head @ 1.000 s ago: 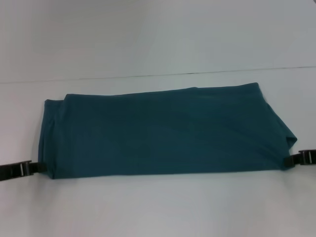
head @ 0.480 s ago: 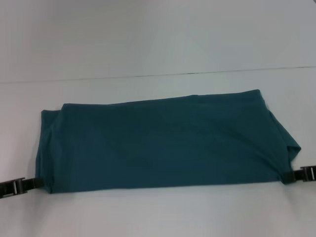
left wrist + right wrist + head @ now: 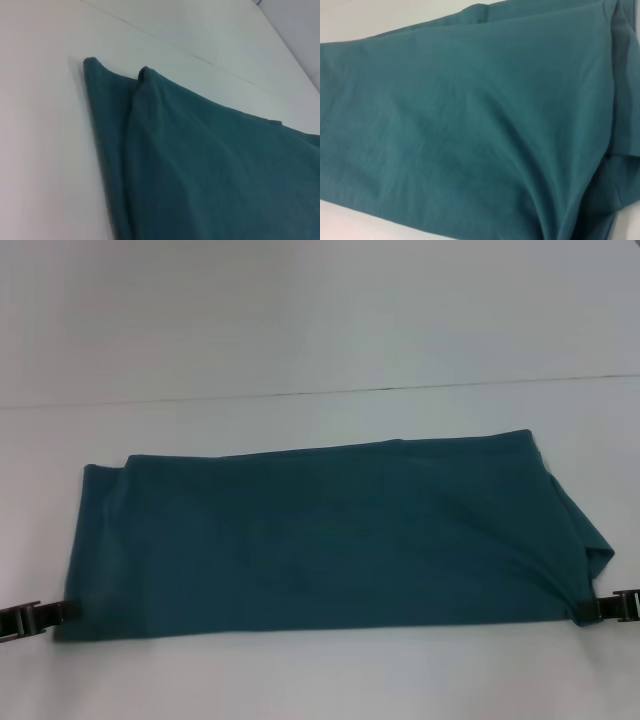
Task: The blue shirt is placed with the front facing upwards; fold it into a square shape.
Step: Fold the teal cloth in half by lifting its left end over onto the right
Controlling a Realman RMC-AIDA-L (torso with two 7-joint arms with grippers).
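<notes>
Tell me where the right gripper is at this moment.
In the head view, the right gripper is at the picture's right edge, low on the white table, at the near right corner of the folded blue shirt.

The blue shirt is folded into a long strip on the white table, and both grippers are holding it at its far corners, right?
Not quite. The blue shirt is a long strip on the white table, but the head view shows the left gripper and right gripper at its near corners, not the far ones.
</notes>
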